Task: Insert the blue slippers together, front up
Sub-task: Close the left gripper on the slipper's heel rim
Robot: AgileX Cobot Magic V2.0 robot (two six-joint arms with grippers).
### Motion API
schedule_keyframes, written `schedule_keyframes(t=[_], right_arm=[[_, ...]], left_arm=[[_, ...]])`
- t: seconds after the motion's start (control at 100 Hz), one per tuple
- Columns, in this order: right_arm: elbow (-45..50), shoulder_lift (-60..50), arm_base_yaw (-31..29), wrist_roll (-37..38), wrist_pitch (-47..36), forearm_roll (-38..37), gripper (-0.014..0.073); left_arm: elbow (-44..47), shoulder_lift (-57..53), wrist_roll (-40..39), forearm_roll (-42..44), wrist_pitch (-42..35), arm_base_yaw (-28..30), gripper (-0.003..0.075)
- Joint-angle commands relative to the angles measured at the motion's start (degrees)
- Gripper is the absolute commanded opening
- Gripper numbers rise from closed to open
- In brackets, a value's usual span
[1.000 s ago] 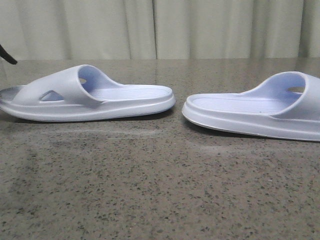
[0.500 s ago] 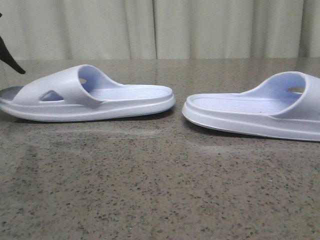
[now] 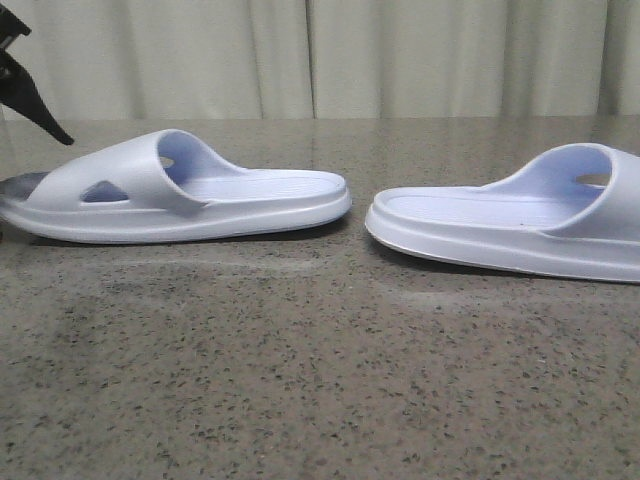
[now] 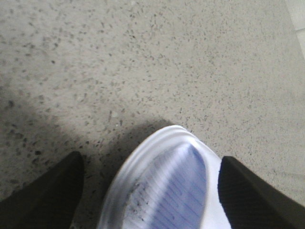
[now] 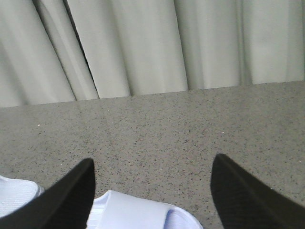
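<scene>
Two pale blue-white slippers lie flat on the speckled table, heels facing each other. The left slipper [image 3: 180, 195] has its strap to the left, the right slipper [image 3: 510, 225] has its strap to the right. One dark finger [image 3: 35, 105] of my left gripper hangs just above the left slipper's toe end. In the left wrist view the left gripper [image 4: 150, 158] is open, its fingers astride that slipper's toe end [image 4: 167, 191] without touching it. My right gripper [image 5: 152, 160] is open above the right slipper's strap [image 5: 138, 210]; it is out of the front view.
Pale curtains [image 3: 320, 55] hang behind the table's far edge. The speckled stone tabletop [image 3: 320, 370] stretches in front of both slippers. A gap of bare table [image 3: 357, 225] separates the two heels.
In the front view the left gripper's finger has come further in from the left edge, moving right toward the left slipper's toe end. The slippers have not moved.
</scene>
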Motion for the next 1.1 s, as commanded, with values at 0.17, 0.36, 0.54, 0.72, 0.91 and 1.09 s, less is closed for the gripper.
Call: schedule_keyframes(t=[0.17,0.36,0.54,0.72,0.91,1.09], right_arm=[[-2.03,0.96,-0.25,-0.19,-4.93,0.17,0.0445],[-2.03,0.96,-0.25,-0.19,-4.93,0.17,0.0445],[-2.03,0.96,-0.25,-0.19,-4.93,0.17,0.0445],[-1.92,0.96,-0.25,-0.19,-4.93,0.17,0.0445],[-1.92,0.96,-0.25,-0.19,-4.93,0.17,0.0445],[-1.92,0.96,-0.25,-0.19,-4.93,0.17,0.0445]], left_arm=[[-0.72,2.00,-0.26,-2.30,2.57,-1.53,0.0497],[-0.72,2.00,2.16,-2.30,6.48,-1.53,0.0382],[-0.72,2.00,2.83,-2.30,7.97,-1.53,0.0288],[-0.72,2.00,5.56,-2.30,8.34,-1.53,0.0223],[-0.72,2.00,8.43,-2.10,7.43,-1.53,0.0164],[-0.72,2.00,8.78,-0.05,5.34,-1.53,0.0106]])
